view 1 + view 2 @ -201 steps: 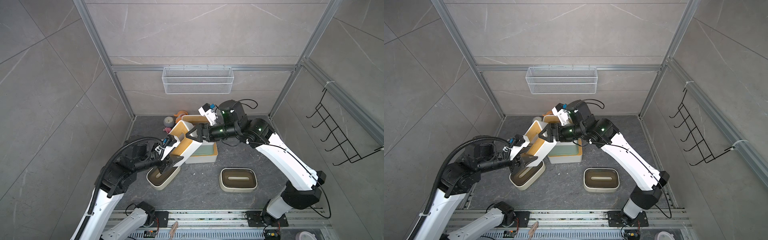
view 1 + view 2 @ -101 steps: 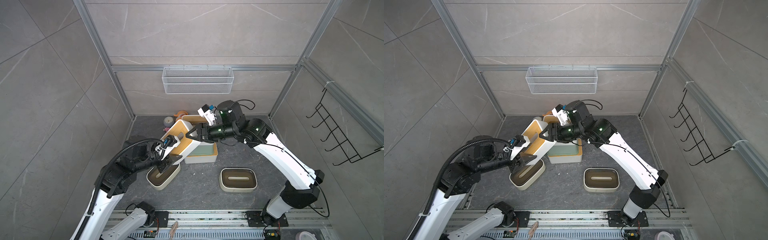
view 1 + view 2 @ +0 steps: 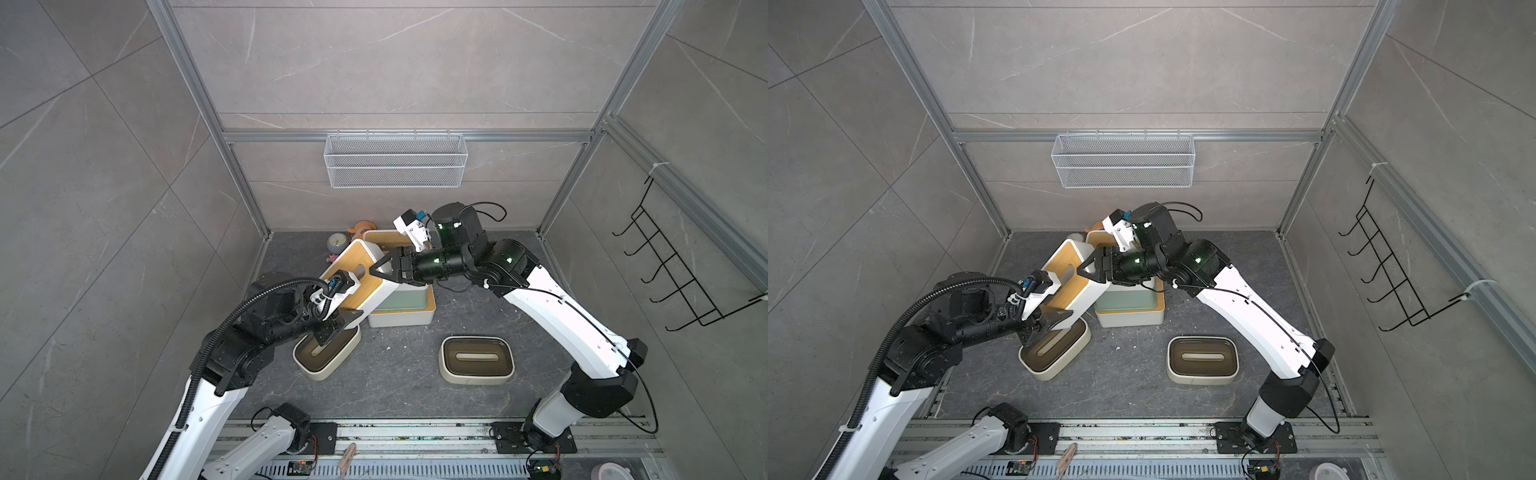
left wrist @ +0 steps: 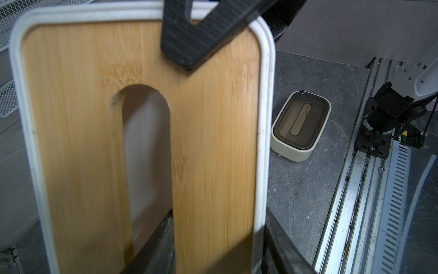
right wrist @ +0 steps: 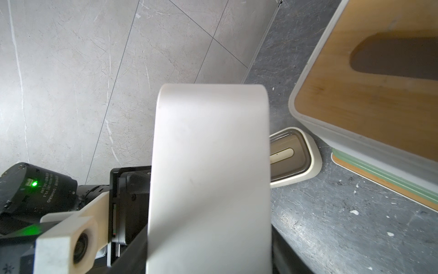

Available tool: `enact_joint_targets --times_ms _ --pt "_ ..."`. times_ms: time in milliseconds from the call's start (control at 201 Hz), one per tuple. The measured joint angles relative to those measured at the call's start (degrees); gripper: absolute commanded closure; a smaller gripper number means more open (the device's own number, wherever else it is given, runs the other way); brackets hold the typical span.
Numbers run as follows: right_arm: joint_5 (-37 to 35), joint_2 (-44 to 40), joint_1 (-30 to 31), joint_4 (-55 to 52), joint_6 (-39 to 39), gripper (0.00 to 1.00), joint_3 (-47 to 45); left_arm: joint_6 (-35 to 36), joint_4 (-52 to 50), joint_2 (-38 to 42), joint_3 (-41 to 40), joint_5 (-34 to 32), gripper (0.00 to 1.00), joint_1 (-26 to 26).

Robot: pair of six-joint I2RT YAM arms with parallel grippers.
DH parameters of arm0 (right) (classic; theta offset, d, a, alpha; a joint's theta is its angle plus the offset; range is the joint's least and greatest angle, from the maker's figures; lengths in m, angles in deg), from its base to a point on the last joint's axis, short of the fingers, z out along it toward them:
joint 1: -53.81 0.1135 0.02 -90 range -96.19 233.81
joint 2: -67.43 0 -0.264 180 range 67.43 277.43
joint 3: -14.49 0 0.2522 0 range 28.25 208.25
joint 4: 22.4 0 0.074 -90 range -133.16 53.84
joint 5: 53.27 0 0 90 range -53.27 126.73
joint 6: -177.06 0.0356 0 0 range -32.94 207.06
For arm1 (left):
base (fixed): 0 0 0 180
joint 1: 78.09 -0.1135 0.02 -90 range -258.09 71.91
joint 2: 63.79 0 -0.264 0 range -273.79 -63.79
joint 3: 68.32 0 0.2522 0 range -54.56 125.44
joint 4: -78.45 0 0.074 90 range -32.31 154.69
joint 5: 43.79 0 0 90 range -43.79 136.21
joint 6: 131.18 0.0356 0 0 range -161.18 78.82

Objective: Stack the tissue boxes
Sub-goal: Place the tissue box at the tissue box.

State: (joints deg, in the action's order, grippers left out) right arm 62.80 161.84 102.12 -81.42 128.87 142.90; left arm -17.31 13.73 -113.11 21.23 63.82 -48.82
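A white tissue box with a bamboo lid [image 3: 357, 270] [image 3: 1070, 270] hangs tilted above the floor, held at both ends. My left gripper [image 3: 336, 324] [image 4: 215, 249] is shut on its lower end, one finger in the lid's slot and one outside the wall. My right gripper [image 3: 380, 272] [image 5: 208, 249] is shut across its upper end; the white wall [image 5: 208, 178] fills its jaws. Below the left gripper lies a cream box with a dark lid [image 3: 326, 353]. A second cream box [image 3: 477, 359] lies to the right. Behind stands a stack with a mint green box [image 3: 399, 297] and another bamboo-lidded box [image 3: 382, 239].
A white wire basket [image 3: 395, 166] hangs on the back wall. An orange toy [image 3: 363, 226] and a small round grey object [image 3: 336, 241] sit in the back corner. A black hook rack [image 3: 685, 270] is on the right wall. A metal rail [image 3: 415, 432] runs along the front.
My right gripper's jaws have narrowed onto the upper end of the bamboo-lidded box. The left gripper kept its hold, and the box has barely shifted.
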Motion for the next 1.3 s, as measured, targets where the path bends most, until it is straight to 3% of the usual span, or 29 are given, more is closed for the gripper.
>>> enact_joint_targets --times_ms 259,603,648,663,937,1301 --pt "-0.52 0.00 0.00 -0.37 -1.14 0.77 0.96 0.00 1.31 -0.02 -0.17 -1.05 0.45 0.11" --pt "-0.74 0.90 0.33 -2.29 -2.36 0.79 2.32 -0.48 2.99 0.72 -1.01 -1.42 0.27 0.11" --pt "-0.76 1.09 0.39 -2.71 -2.40 0.79 2.38 -0.92 2.91 0.66 -0.94 -1.66 0.03 0.11" --pt "-0.76 1.14 0.39 -2.84 -2.43 0.79 2.45 -1.18 2.86 0.59 -0.87 -1.68 0.01 0.11" --pt "-1.36 3.34 0.81 -5.49 -3.10 0.80 7.17 -6.08 2.58 -0.63 5.75 -4.24 0.00 0.26" --pt "-4.70 6.91 0.96 -9.16 -5.22 0.80 20.17 -26.43 3.50 -2.69 23.10 -10.88 0.00 0.26"
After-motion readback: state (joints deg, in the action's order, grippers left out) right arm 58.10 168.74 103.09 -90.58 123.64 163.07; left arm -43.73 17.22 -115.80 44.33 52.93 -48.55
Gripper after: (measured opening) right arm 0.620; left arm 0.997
